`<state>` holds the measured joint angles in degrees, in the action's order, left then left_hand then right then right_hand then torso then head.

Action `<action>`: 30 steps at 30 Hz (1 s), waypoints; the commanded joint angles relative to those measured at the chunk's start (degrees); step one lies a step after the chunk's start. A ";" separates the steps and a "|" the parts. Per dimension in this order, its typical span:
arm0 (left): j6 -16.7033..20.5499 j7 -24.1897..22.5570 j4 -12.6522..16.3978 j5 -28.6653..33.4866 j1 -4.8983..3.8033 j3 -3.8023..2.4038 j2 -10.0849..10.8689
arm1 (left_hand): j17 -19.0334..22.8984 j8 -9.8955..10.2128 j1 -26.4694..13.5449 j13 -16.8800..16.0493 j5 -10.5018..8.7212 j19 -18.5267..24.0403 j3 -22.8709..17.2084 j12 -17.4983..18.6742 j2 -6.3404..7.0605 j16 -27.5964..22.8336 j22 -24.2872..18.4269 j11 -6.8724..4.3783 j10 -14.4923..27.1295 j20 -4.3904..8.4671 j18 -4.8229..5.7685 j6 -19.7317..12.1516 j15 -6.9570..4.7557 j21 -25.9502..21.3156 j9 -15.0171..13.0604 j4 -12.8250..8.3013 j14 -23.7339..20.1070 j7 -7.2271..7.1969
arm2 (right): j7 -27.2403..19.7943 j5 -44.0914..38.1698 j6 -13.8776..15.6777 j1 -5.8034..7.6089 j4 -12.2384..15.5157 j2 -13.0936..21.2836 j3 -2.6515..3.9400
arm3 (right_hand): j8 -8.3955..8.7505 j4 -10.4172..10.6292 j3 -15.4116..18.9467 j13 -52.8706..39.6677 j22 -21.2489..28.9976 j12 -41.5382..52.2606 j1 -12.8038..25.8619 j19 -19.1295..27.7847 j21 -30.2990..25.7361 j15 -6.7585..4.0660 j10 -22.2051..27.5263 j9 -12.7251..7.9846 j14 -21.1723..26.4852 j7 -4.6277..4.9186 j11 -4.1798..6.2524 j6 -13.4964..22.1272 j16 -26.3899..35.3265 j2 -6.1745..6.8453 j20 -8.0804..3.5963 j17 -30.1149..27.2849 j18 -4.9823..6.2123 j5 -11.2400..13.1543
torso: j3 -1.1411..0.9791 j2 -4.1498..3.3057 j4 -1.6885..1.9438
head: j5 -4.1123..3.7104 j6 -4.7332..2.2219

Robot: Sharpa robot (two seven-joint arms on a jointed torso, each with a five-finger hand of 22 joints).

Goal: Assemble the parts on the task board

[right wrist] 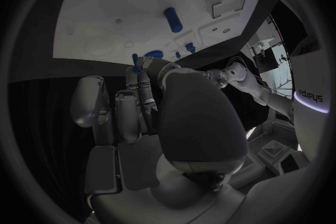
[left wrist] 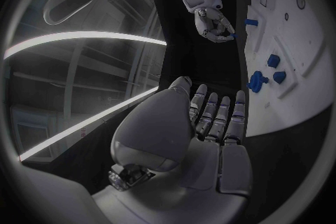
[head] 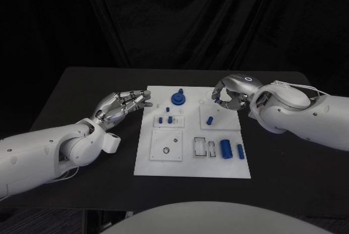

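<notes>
A small blue peg [right wrist: 135,60] is pinched in the right hand [head: 231,94], held just above the far right corner of the white task board [head: 218,166]. The left hand [head: 123,105], fingers loosely apart and holding nothing, is kept beside the board's left edge above the black desk [head: 291,158]. The right hand is judged nearer.

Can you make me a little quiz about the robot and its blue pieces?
1. True or false: the left hand holds a blue piece.
2. Where is the round blue part on the task board? A: at the far end. B: at the near end. C: off the board.
3. Fill in: the ____ hand pinches the small blue peg.

Key: 1 false, its fingers hold nothing. 2 A. 3 right: the right hand has the peg at its fingertips.
</notes>
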<state>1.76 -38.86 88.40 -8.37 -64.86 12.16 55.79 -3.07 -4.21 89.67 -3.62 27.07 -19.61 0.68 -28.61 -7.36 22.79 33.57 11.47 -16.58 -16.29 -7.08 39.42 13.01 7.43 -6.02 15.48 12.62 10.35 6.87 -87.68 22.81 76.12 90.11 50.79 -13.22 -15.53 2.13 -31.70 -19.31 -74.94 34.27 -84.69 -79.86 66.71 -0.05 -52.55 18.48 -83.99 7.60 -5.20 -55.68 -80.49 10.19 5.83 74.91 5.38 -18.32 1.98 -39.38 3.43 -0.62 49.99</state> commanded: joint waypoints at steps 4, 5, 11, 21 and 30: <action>-0.66 -10.57 -0.13 0.24 0.07 -0.05 -0.27 | -0.07 -0.26 0.62 0.09 0.32 -0.08 -0.03 -0.12 -0.08 0.30 0.02 0.50 -0.01 -0.33 -0.24 0.34 0.36 0.12 -0.05 -0.13 0.35 0.07 | 1.51 -0.59 -0.58 0.34 4.37 -0.15 -0.07 | -0.14 -0.17 0.04 0.08 -8.21 -0.07 0.21 -0.16 -0.13 -0.58 -1.99 0.16 -1.27 -0.04 1.50 -0.57 0.19 0.08 -0.45 2.55 -0.17 0.30 | 0.01 -0.09 -0.01 | 0.24 0.01; -0.69 -10.56 -0.16 0.24 0.07 -0.05 -0.30 | -0.07 -0.26 0.62 0.10 0.33 -0.11 -0.06 -0.08 -0.13 0.31 0.02 0.52 0.02 -0.34 -0.21 0.28 0.40 0.14 -0.04 -0.09 0.36 0.10 | 1.61 -0.78 -0.84 0.28 5.07 -0.31 -0.10 | -0.14 -0.17 0.04 0.08 -8.21 -0.07 0.21 -0.17 -0.12 -0.58 -2.00 0.17 -1.25 -0.04 1.50 -0.57 0.23 0.08 -0.45 2.51 -0.17 0.31 | 0.00 -0.09 0.02 | 0.23 0.01; -0.71 -10.53 -0.21 0.24 0.08 -0.05 -0.40 | -0.06 -0.25 0.61 0.10 0.35 -0.14 -0.10 -0.08 -0.21 0.34 0.03 0.56 0.04 -0.34 -0.17 0.22 0.44 0.15 -0.01 -0.05 0.38 0.11 | 1.90 -2.50 -2.22 -1.18 8.67 -2.48 -0.19 | -0.09 -0.18 0.10 0.10 -8.19 -0.07 0.24 -0.15 -0.18 -0.60 -2.12 0.20 -1.30 -0.03 1.52 -0.53 0.16 0.10 -0.47 2.59 -0.15 0.39 | -0.04 -0.14 0.00 | 0.83 0.01; -0.58 -10.53 -0.02 0.24 0.08 -0.05 -0.38 | -0.06 -0.26 0.55 0.10 0.33 -0.20 -0.17 -0.11 -0.37 0.41 0.03 0.63 0.05 -0.33 -0.08 0.25 0.51 0.19 0.01 0.11 0.40 0.17 | 1.52 -5.73 -3.89 -4.38 9.61 -8.02 -0.22 | -0.04 -0.20 0.14 0.11 -8.32 -0.06 0.25 -0.35 0.27 -0.63 -2.26 0.23 -1.44 -0.05 1.56 -0.50 -0.09 0.10 -0.49 2.90 -0.25 0.43 | -0.09 -0.21 0.02 | 1.45 0.01; -0.62 -10.47 0.06 0.24 0.08 -0.05 -0.43 | -0.05 -0.26 0.52 0.10 0.32 -0.22 -0.19 -0.10 -0.43 0.40 0.04 0.65 0.07 -0.32 -0.05 0.22 0.52 0.20 0.02 0.17 0.39 0.18 | 1.92 -7.82 -4.44 -6.30 8.06 -10.79 -0.22 | 0.04 -0.22 0.23 0.14 -8.36 -0.12 0.31 -0.43 0.42 -0.65 -2.30 0.26 -1.51 -0.04 1.56 -0.41 -0.16 0.13 -0.50 2.96 -0.28 0.45 | -0.09 -0.18 0.26 | 1.35 0.01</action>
<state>1.74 -38.87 88.30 -8.35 -64.85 12.16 55.46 -3.06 -4.21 89.88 -3.57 27.07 -19.60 0.68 -28.61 -7.58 23.06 33.58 11.68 -16.37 -16.28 -7.08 39.41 13.21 7.43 -6.01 15.49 12.82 10.35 7.57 -93.25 19.15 70.05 98.29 40.10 -13.46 -15.53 2.13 -31.68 -19.12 -74.92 34.01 -84.67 -80.06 66.95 -0.46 -52.76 18.65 -83.99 7.45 -5.40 -55.83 -80.52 10.21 5.63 74.91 5.39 -17.88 1.87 -39.58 3.59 0.76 49.99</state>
